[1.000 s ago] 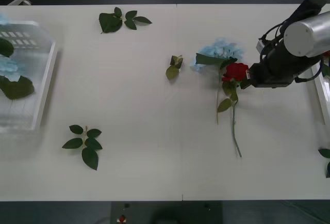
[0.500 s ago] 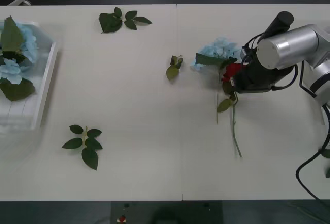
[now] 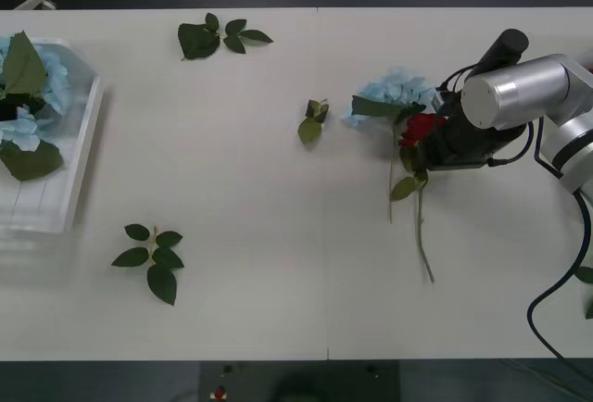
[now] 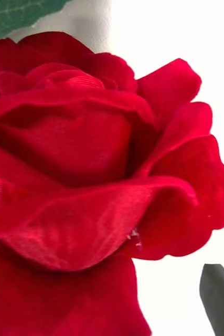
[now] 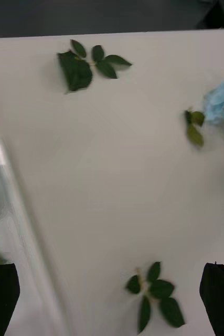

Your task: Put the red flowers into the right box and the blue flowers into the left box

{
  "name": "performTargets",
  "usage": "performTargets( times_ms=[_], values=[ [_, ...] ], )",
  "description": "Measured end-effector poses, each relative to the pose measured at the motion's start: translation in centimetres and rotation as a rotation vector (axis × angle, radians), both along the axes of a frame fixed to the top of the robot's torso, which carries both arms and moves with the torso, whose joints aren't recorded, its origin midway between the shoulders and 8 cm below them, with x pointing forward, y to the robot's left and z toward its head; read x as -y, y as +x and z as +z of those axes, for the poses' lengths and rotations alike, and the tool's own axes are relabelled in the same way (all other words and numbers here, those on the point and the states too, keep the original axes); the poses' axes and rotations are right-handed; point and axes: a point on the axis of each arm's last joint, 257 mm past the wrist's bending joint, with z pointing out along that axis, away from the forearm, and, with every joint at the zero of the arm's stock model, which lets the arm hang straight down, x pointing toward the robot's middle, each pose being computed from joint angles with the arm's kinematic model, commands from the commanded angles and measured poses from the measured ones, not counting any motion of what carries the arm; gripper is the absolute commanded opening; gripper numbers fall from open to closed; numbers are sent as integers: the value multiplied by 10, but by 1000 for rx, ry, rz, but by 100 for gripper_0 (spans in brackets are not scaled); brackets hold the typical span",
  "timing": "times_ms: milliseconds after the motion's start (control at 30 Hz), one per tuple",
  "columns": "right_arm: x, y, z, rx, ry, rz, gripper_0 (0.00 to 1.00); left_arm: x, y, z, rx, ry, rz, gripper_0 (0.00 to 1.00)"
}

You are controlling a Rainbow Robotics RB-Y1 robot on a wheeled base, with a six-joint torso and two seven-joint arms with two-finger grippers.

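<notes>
front view showed the right gripper (image 3: pixel 435 143) against a red rose (image 3: pixel 422 128) beside a blue hydrangea (image 3: pixel 397 90), jaw state unclear; closing there could snag the hydrangea's leaf, dragging both flowers along.

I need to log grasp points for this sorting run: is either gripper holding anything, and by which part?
Nothing is held yet. The right gripper is open at the red rose's bloom; the left gripper hangs open over the table.

Deep red rose (image 3: pixel 423 128), pale blue flower (image 3: pixel 397 89), green leaves (image 3: pixel 154 256), white table (image 3: pixel 259 170)
</notes>
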Motion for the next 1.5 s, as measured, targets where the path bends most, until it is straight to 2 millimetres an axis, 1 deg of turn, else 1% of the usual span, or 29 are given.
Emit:
performTargets(
  times_ms=[67, 133, 167, 267, 400, 500, 600, 733, 800, 867, 933, 1000, 1033, 1067, 1133, 1200, 1267, 1333, 1400, 1500],
  values=[
    [0, 0, 0, 0, 0, 1, 51, 36, 1, 4, -17, -87, -46, 100],
    [0, 0, 0, 0, -1, 1, 41, 68, 7, 2, 2, -130, -98, 100],
    [0, 0, 0, 0, -1, 2, 39, 82, 11, -2, 3, -152, -112, 100],
    [0, 0, 0, 1, -12, 30, 38, 117, 16, -22, -21, -192, -144, 100],
    [3, 0, -2, 1, -27, 51, 32, 151, 24, -47, -30, -235, -146, 100],
    [10, 5, -5, 18, -30, 35, 23, 170, 29, -61, -26, -252, -144, 100],
    [10, 7, -11, 21, -22, 22, 1, 189, 28, -72, -13, -257, -173, 100],
    [2, 7, -14, 22, -9, 26, 0, 221, 14, -85, -45, -294, -236, 100],
    [0, 7, -14, 22, -7, 29, 0, 239, 5, -84, -55, -342, -273, 100],
    [-1, 7, -14, 22, -7, 29, 0, 255, -4, -81, -19, -363, -334, 100],
    [-1, 7, -14, 22, -7, 29, 0, 266, -14, -80, 29, -367, -395, 100],
    [0, 7, -14, 22, -7, 29, 0, 272, -24, -78, 22, -412, -419, 100],
    [0, 7, -14, 22, -6, 28, 0, 274, -28, -77, 1, -445, -414, 100],
    [0, 7, -14, 19, -5, 27, 0, 275, -31, -79, -19, -452, -411, 100],
    [1, 5, -11, 6, 5, 17, 0, 275, -37, -85, -32, -429, -414, 100],
    [-1, 3, -3, -14, 31, 9, 0, 276, -41, -81, 9, -400, -435, 100],
    [-2, 3, 11, -25, 53, 36, 0, 277, -42, -73, 89, -365, -475, 100],
    [3, 6, 28, -25, 47, 76, 0, 279, -44, -69, 117, -354, -492, 100],
    [15, 7, 50, -32, 32, 103, 0, 279, -44, -68, 110, -362, -489, 100],
    [37, 15, 86, -8, 14, 116, 0, 279, -44, -67, 103, -368, -485, 100]
  ],
)
